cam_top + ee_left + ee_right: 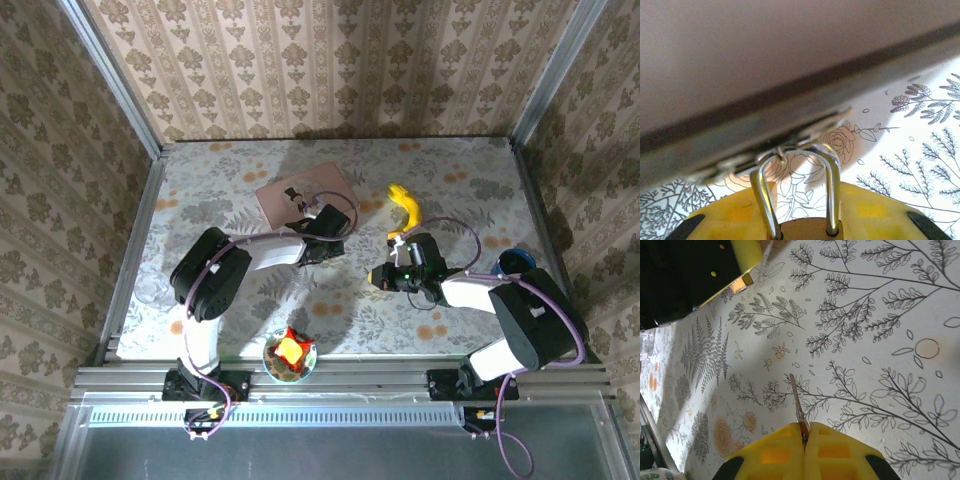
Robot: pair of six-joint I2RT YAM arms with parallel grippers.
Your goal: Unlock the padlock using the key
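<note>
The brass padlock (807, 231) sits between the yellow fingers (730, 220) of my left gripper (806, 222), which is shut on its body. Its silvery shackle (831, 190) points away, its top close against the lower edge of the pink box (765, 50). From above, the left gripper (325, 222) is at the near edge of the pink box (310, 185). My right gripper (805, 434) is shut on the key (797, 400), whose slim blade sticks out forward over the table. In the top view the right gripper (380, 277) hangs right of centre, apart from the left one.
A yellow banana (405, 208) lies just behind the right gripper. A bowl (270, 362) holding red and yellow pieces stands at the near edge. A blue object (515, 262) is at the right, a clear glass (155, 290) at the left. The left arm's dark body (680, 275) shows in the right wrist view.
</note>
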